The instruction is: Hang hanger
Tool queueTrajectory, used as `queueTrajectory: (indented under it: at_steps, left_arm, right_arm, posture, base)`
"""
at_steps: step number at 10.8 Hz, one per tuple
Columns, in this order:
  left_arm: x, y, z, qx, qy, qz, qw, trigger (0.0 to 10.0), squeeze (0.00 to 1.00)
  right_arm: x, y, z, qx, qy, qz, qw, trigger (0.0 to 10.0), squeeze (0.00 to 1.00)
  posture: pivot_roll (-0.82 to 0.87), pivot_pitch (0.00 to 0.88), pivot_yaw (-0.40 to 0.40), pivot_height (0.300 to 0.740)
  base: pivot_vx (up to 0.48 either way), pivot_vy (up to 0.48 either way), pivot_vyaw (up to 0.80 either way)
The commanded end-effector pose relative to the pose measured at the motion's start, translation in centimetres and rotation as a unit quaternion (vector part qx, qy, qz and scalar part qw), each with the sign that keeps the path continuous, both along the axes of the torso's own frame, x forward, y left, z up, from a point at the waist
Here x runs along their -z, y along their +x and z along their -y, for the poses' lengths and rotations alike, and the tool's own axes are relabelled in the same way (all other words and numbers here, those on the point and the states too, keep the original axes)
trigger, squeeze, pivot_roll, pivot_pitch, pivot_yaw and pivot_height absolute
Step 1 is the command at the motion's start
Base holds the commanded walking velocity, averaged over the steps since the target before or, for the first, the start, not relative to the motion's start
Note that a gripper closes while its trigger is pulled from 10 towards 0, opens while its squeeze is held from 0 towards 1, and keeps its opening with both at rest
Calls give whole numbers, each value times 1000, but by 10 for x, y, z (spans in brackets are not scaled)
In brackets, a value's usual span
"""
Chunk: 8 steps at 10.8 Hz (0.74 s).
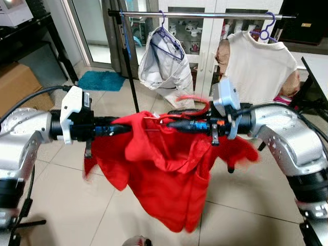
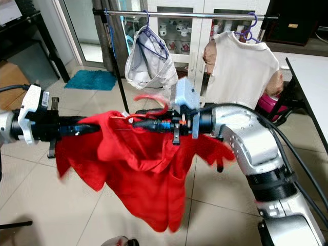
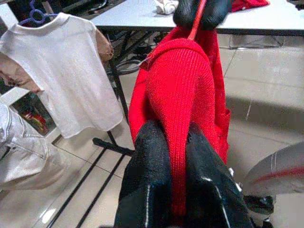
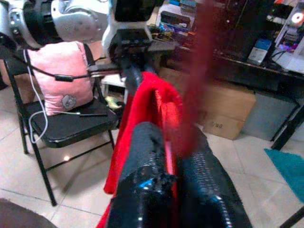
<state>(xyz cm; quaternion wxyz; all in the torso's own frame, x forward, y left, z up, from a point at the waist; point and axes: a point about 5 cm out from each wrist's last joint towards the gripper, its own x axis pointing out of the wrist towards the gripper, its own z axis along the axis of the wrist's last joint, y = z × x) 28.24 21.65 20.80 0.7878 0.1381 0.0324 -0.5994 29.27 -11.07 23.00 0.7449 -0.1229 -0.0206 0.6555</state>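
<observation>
No brand could be read anywhere. The left pincer (image 1: 110,129) was pinched on one shoulder of the red garment (image 1: 159,174), and the right pincer (image 1: 174,124) was pinched on the red hanger (image 1: 192,102). The garment hung spread between them in front of the clothes rail (image 1: 205,15), below its bar, where a white shirt (image 1: 259,64) hung

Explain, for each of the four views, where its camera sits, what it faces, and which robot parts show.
Left eye: head camera facing forward and down at the red garment, clothes rail; both arms.
Right eye: same scene; both arms.
Left wrist: along the left gripper, shut on the garment, toward the white shirt.
Right wrist: along its fingers toward the pink cushion; left arm.
All share the garment.
</observation>
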Motion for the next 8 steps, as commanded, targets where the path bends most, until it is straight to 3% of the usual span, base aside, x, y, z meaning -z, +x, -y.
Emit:
queueTrajectory:
  at_steps: [1, 2, 4, 5, 7, 8]
  left_arm:
    - [-15, -1, 1, 0, -26, 29, 999, 0, 0]
    - [-15, -2, 2, -6, -35, 29, 999, 0, 0]
    - [-17, -4, 3, -17, -53, 30, 998, 0, 0]
    - [-17, -6, 2, -21, -58, 29, 998, 0, 0]
    - [-16, -9, 1, -25, -62, 22, 998, 0, 0]
    - [-15, -10, 2, -25, -63, 21, 998, 0, 0]
  right_arm:
    - [-2, 0, -4, -11, -4, 7, 1000, 0, 0]
    - [-2, 1, -3, -13, -6, 8, 1000, 0, 0]
    - [-2, 2, -3, -7, -7, 7, 1000, 10000, 0]
    - [-3, 2, -2, -9, -4, 4, 1000, 10000, 1000]
    - [-7, 4, 8, -7, -7, 11, 1000, 10000, 961]
    - [-8, 4, 10, -8, -7, 11, 1000, 10000, 0]
  posture:
    - [-93, 0, 65, 740]
    - [-93, 0, 63, 740]
    - [-94, 0, 59, 740]
    - [-95, 0, 57, 740]
    - [-97, 0, 57, 740]
    - [-98, 0, 58, 740]
  base:
    - [0, 0, 0]
    - [0, 0, 0]
    - [0, 0, 0]
    - [0, 0, 0]
    - [0, 0, 0]
    - [0, 0, 0]
